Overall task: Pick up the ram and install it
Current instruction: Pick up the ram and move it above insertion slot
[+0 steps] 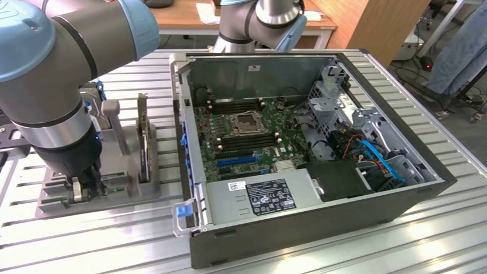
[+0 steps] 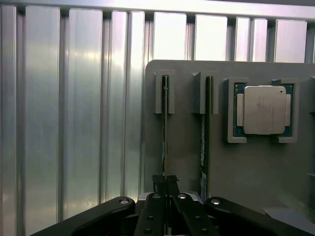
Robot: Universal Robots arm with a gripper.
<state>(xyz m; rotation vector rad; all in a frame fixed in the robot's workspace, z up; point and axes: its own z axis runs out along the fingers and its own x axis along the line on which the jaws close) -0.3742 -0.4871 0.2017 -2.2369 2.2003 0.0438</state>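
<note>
Seen edge-on in the wrist view, the ram [image 2: 165,128] is a thin green stick standing in a slot of the grey holder [image 2: 187,147]. My gripper [image 2: 165,184] is shut on its near end, the black fingertips [image 2: 158,183] pinching the board from both sides. A second stick [image 2: 203,137] with a pale sticker stands in the neighbouring slot, untouched. In the exterior view my gripper [image 1: 80,191] reaches straight down into the holder [image 1: 114,197], which sits on the exterior view's left of the open computer case [image 1: 304,228].
A square silver processor [image 2: 264,109] rests in a pocket of the holder beside the sticks. Inside the case, the motherboard [image 1: 243,137] lies face up with dark memory slots [image 1: 236,105]. A second arm's base [image 1: 259,23] stands behind the case. The table [image 1: 114,245] is ribbed aluminium.
</note>
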